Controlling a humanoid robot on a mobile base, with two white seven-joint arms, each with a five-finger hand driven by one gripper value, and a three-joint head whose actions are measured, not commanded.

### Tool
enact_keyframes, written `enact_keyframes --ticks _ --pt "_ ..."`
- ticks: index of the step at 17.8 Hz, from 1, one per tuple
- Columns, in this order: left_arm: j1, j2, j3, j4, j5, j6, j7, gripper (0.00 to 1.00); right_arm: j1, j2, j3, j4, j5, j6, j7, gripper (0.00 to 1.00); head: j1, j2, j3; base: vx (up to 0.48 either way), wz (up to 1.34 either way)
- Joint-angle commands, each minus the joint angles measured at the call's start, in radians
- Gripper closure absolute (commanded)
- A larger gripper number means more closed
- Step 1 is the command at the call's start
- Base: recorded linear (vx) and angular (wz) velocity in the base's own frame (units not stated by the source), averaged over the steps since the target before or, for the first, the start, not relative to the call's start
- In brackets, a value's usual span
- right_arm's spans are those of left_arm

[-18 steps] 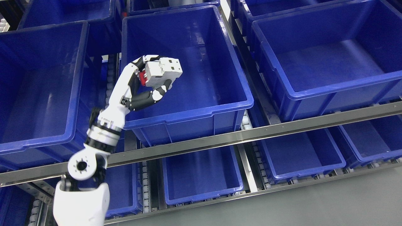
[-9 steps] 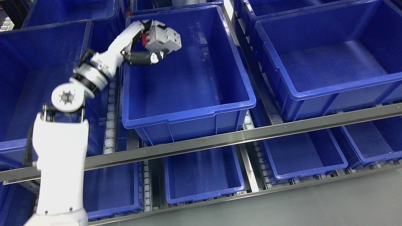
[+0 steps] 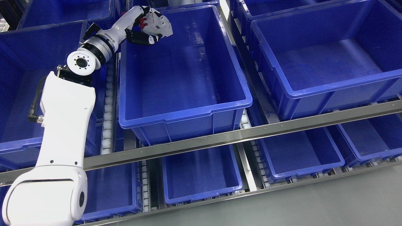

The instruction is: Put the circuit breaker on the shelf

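A grey circuit breaker (image 3: 159, 25) with a red part on its left side is held in my left hand (image 3: 150, 28), whose black-and-white fingers are shut on it. The hand sits over the far left corner of the middle blue bin (image 3: 188, 110) on the upper shelf level. My left arm (image 3: 64, 119) reaches up from the lower left, along the bin's left wall. The right arm does not show.
Blue bins stand to the left (image 3: 22, 147) and right (image 3: 314, 88) on the same level, with more behind. A steel shelf rail (image 3: 251, 133) runs across the front. Lower bins (image 3: 201, 175) sit beneath it, above a grey floor (image 3: 314, 207).
My left arm has stretched forward and up, carrying the circuit breaker from the bin's near-left area to its far left corner. The view has shifted slightly.
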Motion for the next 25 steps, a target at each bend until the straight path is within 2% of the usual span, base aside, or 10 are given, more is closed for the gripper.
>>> enact_keyframes --ticks 1,3,6,11,13,15,16,18,22,25 --pt "-0.033 -0.038 -0.008 0.291 -0.030 -0.001 0.017 0.68 0.015 -0.017 0.000 0.000 -0.001 -0.022 0.001 0.00 0.0000 0.000 0.000 0.000 0.00" --pt "-0.030 -0.064 -0.005 0.294 -0.031 -0.001 0.038 0.60 0.015 -0.017 0.000 0.000 -0.001 -0.022 0.001 0.00 0.0000 0.000 0.000 0.001 0.01" --pt "-0.030 -0.068 -0.020 0.296 -0.031 0.009 0.072 0.32 0.015 -0.017 0.000 0.000 -0.001 -0.022 0.001 0.00 0.0000 0.000 0.000 0.000 0.01" --pt "-0.042 -0.078 0.035 0.279 -0.019 0.000 0.145 0.01 0.015 -0.017 0.000 0.000 -0.001 -0.022 0.001 0.00 0.0000 0.000 0.000 0.000 0.00" --pt "-0.058 -0.108 0.131 0.241 -0.001 -0.004 0.249 0.01 0.015 -0.017 0.000 0.000 -0.001 -0.022 0.001 0.00 0.0000 0.000 0.000 0.000 0.00" --pt "-0.067 -0.166 0.292 0.160 0.121 -0.004 0.340 0.00 0.015 -0.017 0.000 0.000 0.001 -0.022 0.001 0.00 0.0000 0.000 0.000 0.000 0.00" --pt "-0.053 -0.166 0.368 0.088 0.195 0.007 0.378 0.00 0.015 -0.017 0.000 0.000 -0.001 -0.022 0.001 0.00 0.0000 0.000 0.000 0.000 0.00" --pt "0.015 -0.166 0.444 -0.108 0.206 0.053 0.408 0.01 0.015 -0.017 0.000 0.000 0.001 -0.022 0.001 0.00 0.0000 0.000 0.000 0.000 0.00" --pt "0.282 -0.166 0.445 -0.632 0.219 0.301 0.412 0.00 0.015 -0.017 0.000 0.000 0.001 -0.022 0.001 0.00 0.0000 0.000 0.000 0.000 0.00" --pt "0.430 -0.166 0.425 -0.833 0.219 0.317 0.412 0.00 0.015 -0.017 0.000 0.000 -0.001 -0.022 0.001 0.00 0.0000 0.000 0.000 0.000 0.00"
